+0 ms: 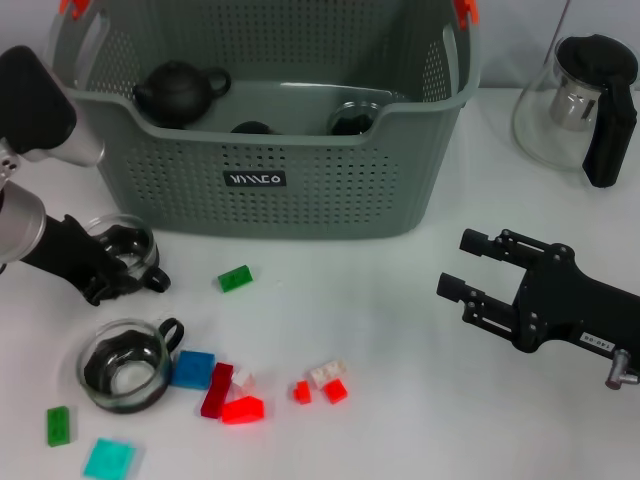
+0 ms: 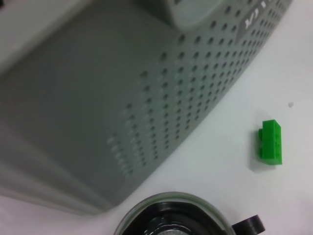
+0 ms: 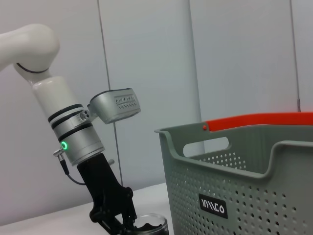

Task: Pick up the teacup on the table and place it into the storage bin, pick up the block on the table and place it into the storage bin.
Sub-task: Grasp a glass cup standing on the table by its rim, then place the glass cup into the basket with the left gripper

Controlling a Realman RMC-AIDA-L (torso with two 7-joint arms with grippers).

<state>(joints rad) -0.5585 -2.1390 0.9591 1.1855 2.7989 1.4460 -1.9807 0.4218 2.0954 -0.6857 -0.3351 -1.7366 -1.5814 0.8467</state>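
Our left gripper point(image 1: 118, 275) is down on a glass teacup point(image 1: 127, 245) w/ a dark inner piece, sitting on the table point(image 1: 400, 400) just in front of the storage bin's point(image 1: 300, 190) left corner. Fingers are still closing on the cup's rim, though we can't tell how firm the hold will be. A second teacup point(image 1: 122, 365) stands nearer us, apart from the first.

Glass is stiff, slick and fragile, prob. light: we'd grip across the rim wall, not the small black handle, and lift straight to clear the bin's tall wall.

Blocks lie scattered nearby: green block point(image 1: 235, 278) close to the bin, blue block point(image 1: 192, 369) touching the near cup's handle. Hard plastic, light, low profile, so pinch their long sides.

Our right gripper point(image 1: 470, 270) hovers over the table's right side, jaws apart, holding nothing. A glass pitcher point(image 1: 585, 100) stands behind it.
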